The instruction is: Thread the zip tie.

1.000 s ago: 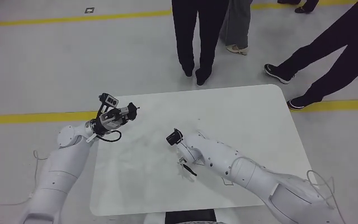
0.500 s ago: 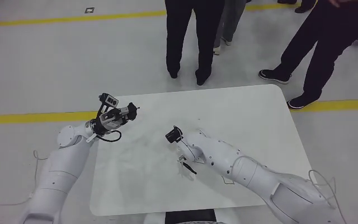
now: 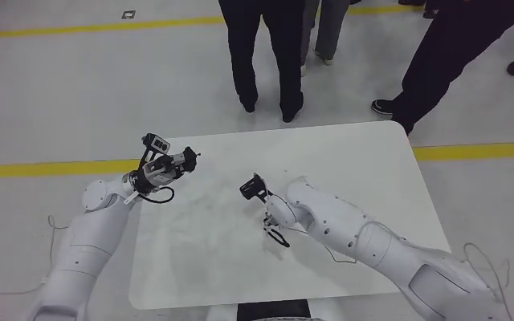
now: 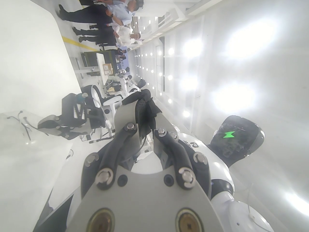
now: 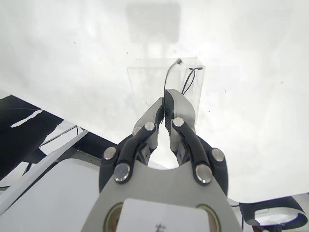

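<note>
My right gripper (image 5: pixel 164 98) is shut on a thin black zip tie (image 5: pixel 168 74), which curves up from the fingertips to its small head. A second black zip tie (image 5: pixel 190 79), bent into a loop, lies just beyond it inside a clear box (image 5: pixel 144 78) on the white table (image 3: pixel 361 160). From above, the right gripper (image 3: pixel 274 233) sits low over the table's middle with the zip tie (image 3: pixel 278 238) at its tip. My left gripper (image 3: pixel 191 158) is held above the table's far left edge, and in its own wrist view the left gripper (image 4: pixel 143 95) is shut with a crumpled black thing between the pads.
The left wrist view shows the zip ties (image 4: pixel 24 123) lying on the table, with the right arm's wrist (image 4: pixel 72 112) over them. People's legs (image 3: pixel 265 56) stand on the floor past the far edge. The right half of the table is bare.
My right arm has lifted a little and its wrist has turned, with the zip tie still in its fingers. The left arm has kept still.
</note>
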